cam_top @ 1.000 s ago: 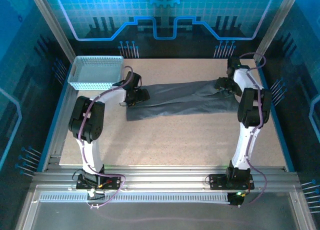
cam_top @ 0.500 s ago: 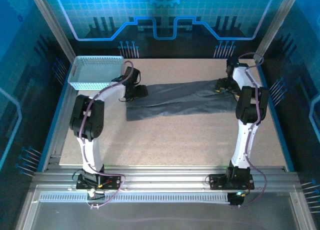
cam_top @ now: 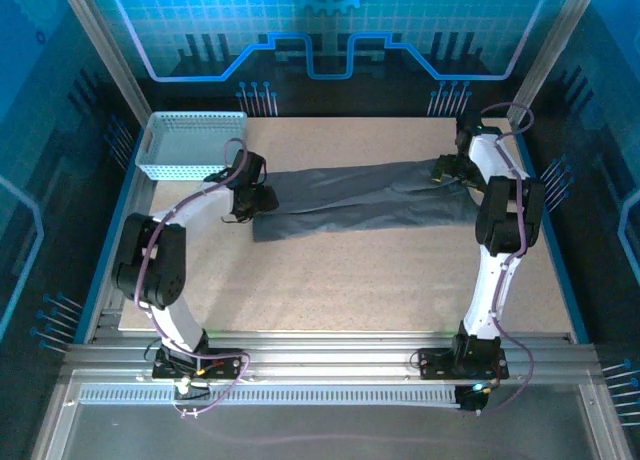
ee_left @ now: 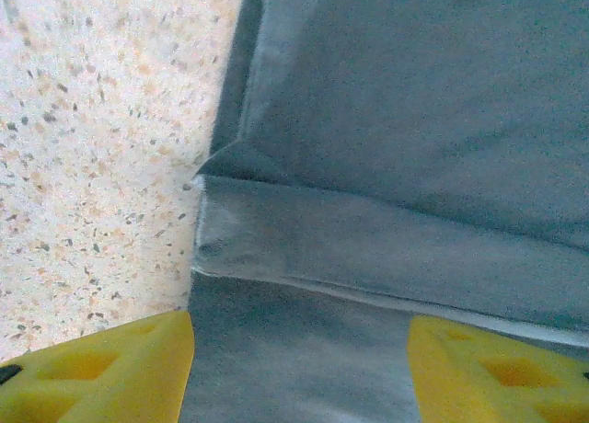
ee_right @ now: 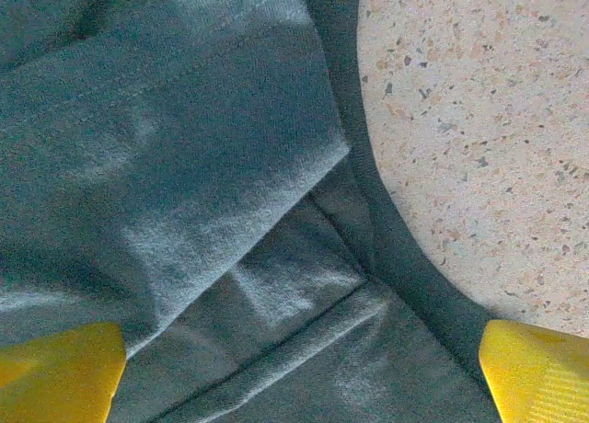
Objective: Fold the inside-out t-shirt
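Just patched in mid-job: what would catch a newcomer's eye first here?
The dark grey t-shirt lies stretched in a long band across the far half of the table. An arm hangs over each end, the left gripper and right gripper both open above the cloth. A light blue basket sits at the far left corner.

In your left wrist camera you look down past the left gripper, its yellow fingertips spread wide apart above the inside-out t-shirt, whose grey layers lie overlapped, a pale hem running across, its edge meeting the speckled table at left.
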